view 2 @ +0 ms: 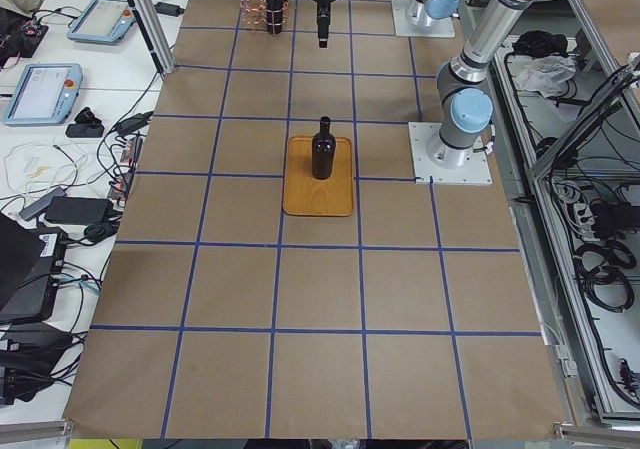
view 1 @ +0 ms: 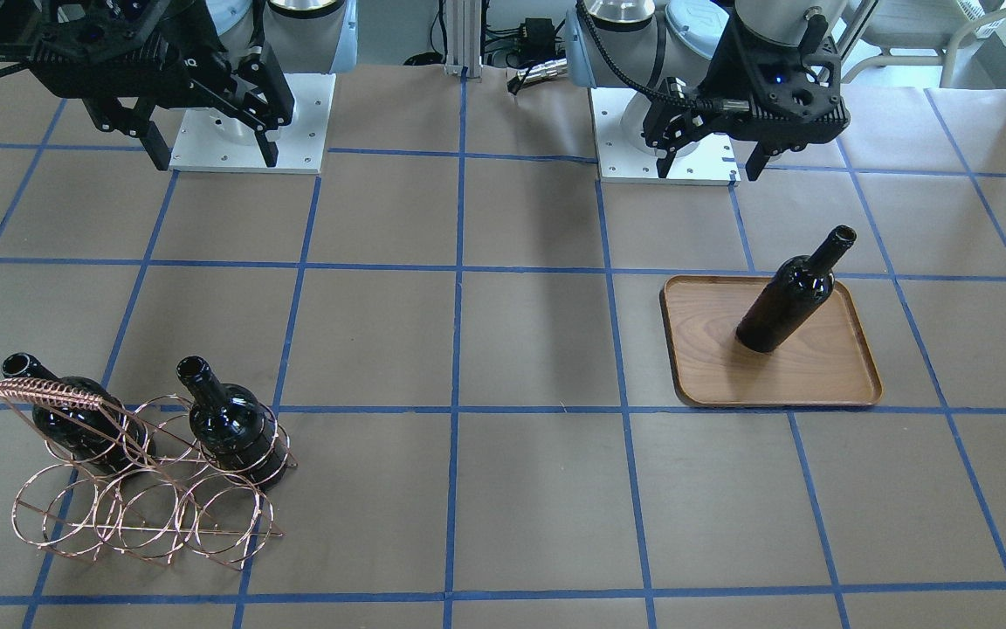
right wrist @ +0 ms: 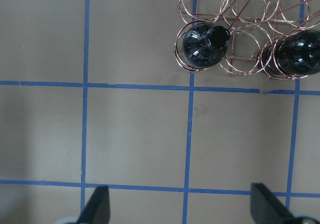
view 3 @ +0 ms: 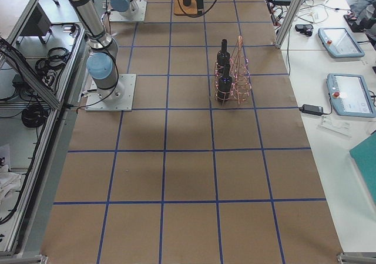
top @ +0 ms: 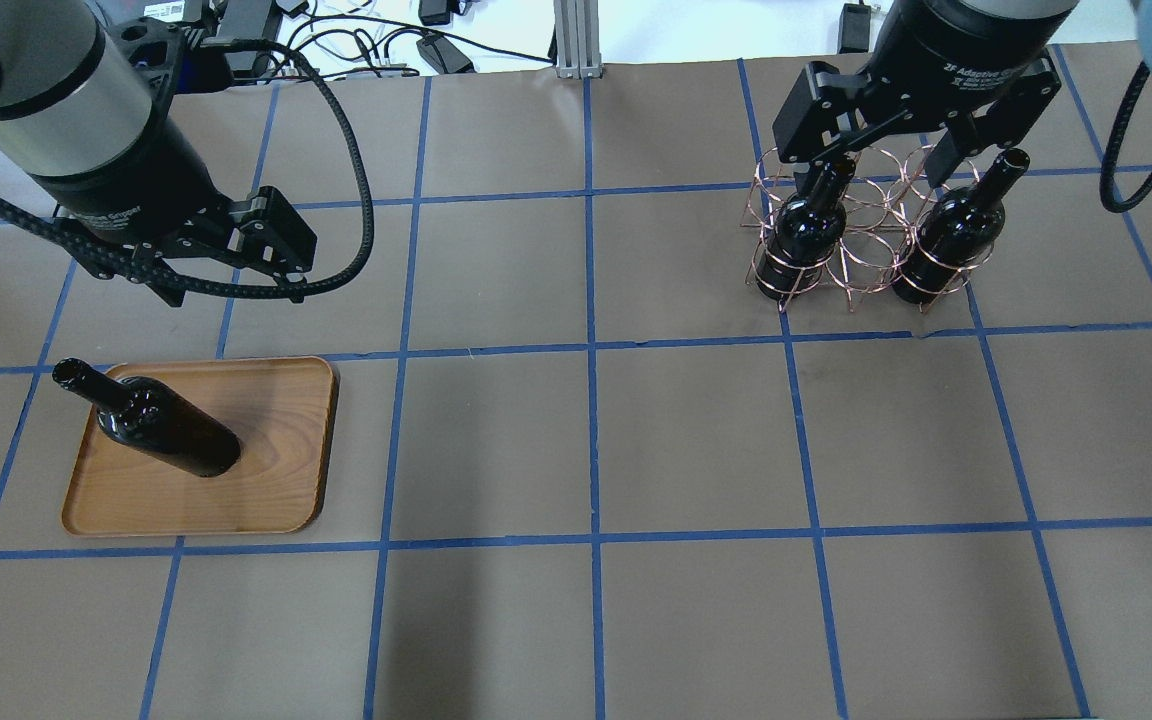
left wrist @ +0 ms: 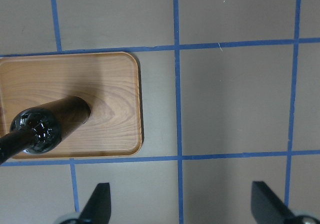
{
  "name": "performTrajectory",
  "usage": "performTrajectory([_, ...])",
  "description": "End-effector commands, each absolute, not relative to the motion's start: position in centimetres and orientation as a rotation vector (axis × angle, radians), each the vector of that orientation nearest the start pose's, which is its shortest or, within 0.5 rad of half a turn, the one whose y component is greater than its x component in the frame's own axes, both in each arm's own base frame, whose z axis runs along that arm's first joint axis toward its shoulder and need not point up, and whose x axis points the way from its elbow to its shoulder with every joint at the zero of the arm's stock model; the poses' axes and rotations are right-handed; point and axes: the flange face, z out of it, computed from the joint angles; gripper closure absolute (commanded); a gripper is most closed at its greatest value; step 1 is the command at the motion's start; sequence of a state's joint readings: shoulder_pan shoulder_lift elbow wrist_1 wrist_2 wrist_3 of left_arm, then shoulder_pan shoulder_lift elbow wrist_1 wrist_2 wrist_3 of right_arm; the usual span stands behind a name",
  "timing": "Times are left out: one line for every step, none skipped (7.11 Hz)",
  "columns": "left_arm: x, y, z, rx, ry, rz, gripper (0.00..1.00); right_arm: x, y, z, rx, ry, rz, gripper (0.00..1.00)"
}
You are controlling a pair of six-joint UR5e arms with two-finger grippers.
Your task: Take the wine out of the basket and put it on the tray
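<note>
Standing upright near the middle of the grained, round-cornered wooden tray [view 1: 817, 376], the glossy black wine [view 1: 787, 297] leaves bare rim all round — left gripper [view 1: 711, 166] and right gripper [view 1: 213, 157] hang wide open, empty, the copper-wire basket [view 1: 145, 507] well apart across the surface [view 1: 538, 489].

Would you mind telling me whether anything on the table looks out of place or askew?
Nothing stands out. One bottle stands upright on the tray, two other bottles stand upright in the wire rack, and the left end effector and right end effector hang open, touching nothing.
</note>
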State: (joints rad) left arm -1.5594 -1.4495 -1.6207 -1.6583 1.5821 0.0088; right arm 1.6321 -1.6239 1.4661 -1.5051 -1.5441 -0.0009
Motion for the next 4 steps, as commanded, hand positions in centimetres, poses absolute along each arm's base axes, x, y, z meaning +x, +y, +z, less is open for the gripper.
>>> performTrajectory([-12.89,-43.87,50.87,-0.019,3.131,0.031,0.0,16.42,-46.45,55.8,-0.19,3.111,-0.144,0.0])
performTrajectory([-12.89,-43.79,50.79,0.002,3.131,0.034,0.0,16.42,-46.45,55.8,-0.193,3.111,-0.144,0.0])
performTrajectory([-12.89,-43.71,50.76,0.003,3.131,0.036,0.0,16.41,-46.47,55.9,-0.19,3.112,-0.148,0.0])
performTrajectory([-12.89,-43.62,50.97,0.003,3.131,0.029,0.0,16.36,-46.41,55.97,-0.188,3.117,-0.151,0.0])
